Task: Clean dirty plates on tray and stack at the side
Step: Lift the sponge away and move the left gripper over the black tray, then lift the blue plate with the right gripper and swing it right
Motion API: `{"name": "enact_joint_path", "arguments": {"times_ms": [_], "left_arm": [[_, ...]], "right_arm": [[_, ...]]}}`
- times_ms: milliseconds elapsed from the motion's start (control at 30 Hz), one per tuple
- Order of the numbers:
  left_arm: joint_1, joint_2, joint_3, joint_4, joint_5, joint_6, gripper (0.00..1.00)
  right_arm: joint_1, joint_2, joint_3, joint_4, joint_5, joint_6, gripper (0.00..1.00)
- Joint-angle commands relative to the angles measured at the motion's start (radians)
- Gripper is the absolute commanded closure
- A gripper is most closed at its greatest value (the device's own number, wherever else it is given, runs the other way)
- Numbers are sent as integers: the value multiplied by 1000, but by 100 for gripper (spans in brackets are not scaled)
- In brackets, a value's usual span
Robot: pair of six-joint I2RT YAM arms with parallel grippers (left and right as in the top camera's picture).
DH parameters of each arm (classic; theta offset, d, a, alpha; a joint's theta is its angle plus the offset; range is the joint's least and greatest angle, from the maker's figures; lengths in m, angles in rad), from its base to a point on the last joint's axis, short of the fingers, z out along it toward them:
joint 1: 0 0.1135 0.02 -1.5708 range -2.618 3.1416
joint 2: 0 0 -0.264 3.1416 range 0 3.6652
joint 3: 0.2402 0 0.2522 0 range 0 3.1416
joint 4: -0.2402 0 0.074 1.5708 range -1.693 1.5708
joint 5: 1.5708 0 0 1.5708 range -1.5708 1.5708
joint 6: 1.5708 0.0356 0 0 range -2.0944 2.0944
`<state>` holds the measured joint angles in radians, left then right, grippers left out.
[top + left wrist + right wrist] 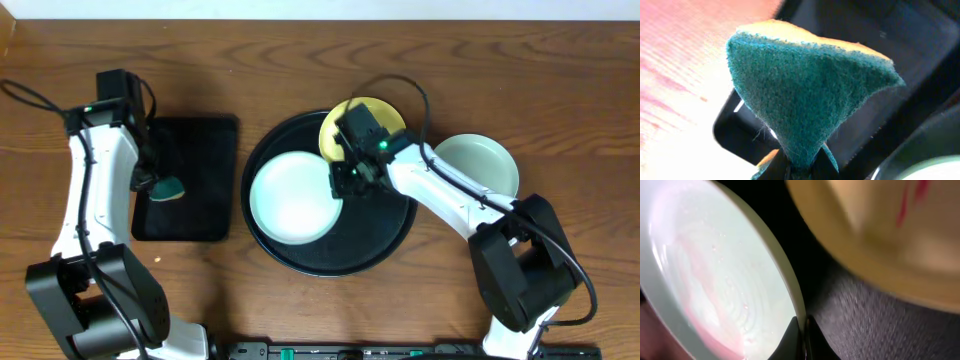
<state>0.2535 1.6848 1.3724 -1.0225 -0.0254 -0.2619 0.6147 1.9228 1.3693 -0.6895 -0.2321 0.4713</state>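
Note:
A pale turquoise plate (290,197) lies on the left of the round black tray (390,235). My right gripper (340,182) is shut on its right rim; the wrist view shows the fingers (802,335) pinching the rim of this plate (715,275), with faint pink marks inside. The pale yellow plate (345,130) rests at the tray's back edge, partly under my right wrist, with a red mark in the wrist view (875,235). A second turquoise plate (480,165) sits on the table right of the tray. My left gripper (150,182) is shut on a green-and-yellow sponge (805,85).
A rectangular black tray (195,215) lies at the left under the sponge (165,187). The wooden table (300,60) surrounds both trays. A black rail (400,352) runs along the front edge.

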Motion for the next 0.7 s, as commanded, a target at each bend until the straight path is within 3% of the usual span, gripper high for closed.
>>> {"name": "enact_joint_path", "arguments": {"times_ms": [0,133,300,667], "left_arm": [[63,-21,21,-8,-5,-33,92],[141,-21,21,-8,-5,-106,93],[199,-21,21,-13,34,-117,92],[205,-21,21,-13,40,-116,92]], "right_arm": [[38,-43,121,-19,148,-86,99],[75,-43,201,11,320,-145,99],[120,-35,207,256,492,-295,99],[207,103,207,629,487,-468,99]]}}
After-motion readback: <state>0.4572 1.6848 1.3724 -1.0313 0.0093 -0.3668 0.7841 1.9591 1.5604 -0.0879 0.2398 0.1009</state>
